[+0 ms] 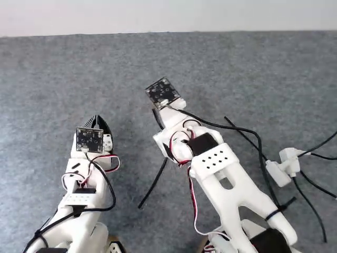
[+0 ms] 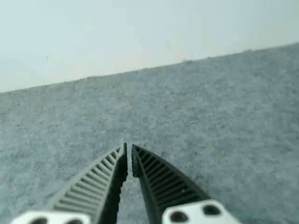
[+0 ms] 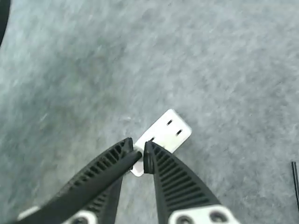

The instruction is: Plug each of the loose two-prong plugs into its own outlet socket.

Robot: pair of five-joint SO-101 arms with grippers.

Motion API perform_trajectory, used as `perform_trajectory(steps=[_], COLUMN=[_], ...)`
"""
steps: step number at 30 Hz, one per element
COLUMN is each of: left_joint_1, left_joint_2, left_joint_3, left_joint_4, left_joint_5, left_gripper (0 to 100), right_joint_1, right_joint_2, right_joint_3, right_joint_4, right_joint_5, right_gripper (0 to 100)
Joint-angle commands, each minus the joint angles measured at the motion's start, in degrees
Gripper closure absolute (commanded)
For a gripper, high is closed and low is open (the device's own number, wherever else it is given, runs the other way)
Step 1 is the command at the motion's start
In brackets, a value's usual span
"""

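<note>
Your left gripper [image 2: 129, 150] hovers low over the grey mat [image 2: 224, 121] with its fingers all but together and nothing between them. It is well apart from every task piece, so it adds little risk where it is.

Your right gripper [image 3: 140, 156] points down at the white socket [image 3: 169, 128], and its tips appear clamped on a black-corded piece above that block. The slotted face lies just past them. The hold is at one end only, so the block could pivot or slip free if you lift or turn it quickly. Whether the pinch is firm is hard to judge from here.

Beside the right arm a loose black cable [image 1: 152, 184] crosses the mat. A sweep of that arm could catch it and drag it along.

Further right, the white plugs [image 1: 279, 169] lie near the arm's elbow, well apart from the socket. Neither looks seated yet. If you swing the arm across to them, the elbow may knock them out of reach or tangle their wires.
</note>
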Motion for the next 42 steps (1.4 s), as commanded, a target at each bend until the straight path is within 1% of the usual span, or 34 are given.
perform_trajectory(steps=[1, 3, 6, 12, 14, 24, 42], left_joint_1=[-0.5, -0.5, -0.5, -0.5, -0.4, -0.4, 0.0], left_joint_2=[-1.4, -1.4, -1.4, -1.1, -1.1, -1.1, -1.1], left_joint_3=[-0.3, -0.3, -0.3, -0.3, -0.3, -0.2, 0.3], left_joint_4=[-1.5, -1.5, -1.5, -1.5, -1.5, -1.5, -1.4], left_joint_5=[-0.1, -0.1, -0.1, -0.2, -0.3, -0.4, -0.5], left_gripper=[99, 99, 99, 99, 99, 99, 99], right_joint_1=[1.9, 2.6, 3.8, 6.5, 6.5, 6.6, 6.6], right_joint_2=[-1.5, -1.5, -1.5, -1.4, -0.6, 9.4, 9.6], right_joint_3=[1.1, 2.1, 2.5, 2.4, 2.4, -2.6, -2.6], right_joint_4=[-7.4, -10.1, -10.9, -12.3, -13.1, -13.8, -17.1], right_joint_5=[-1.4, -1.1, -0.8, 4.7, 5.4, 5.5, 5.1], right_gripper=[99.0, 99.0, 99.0, 99.0, 99.0, 99.0, 99.0])
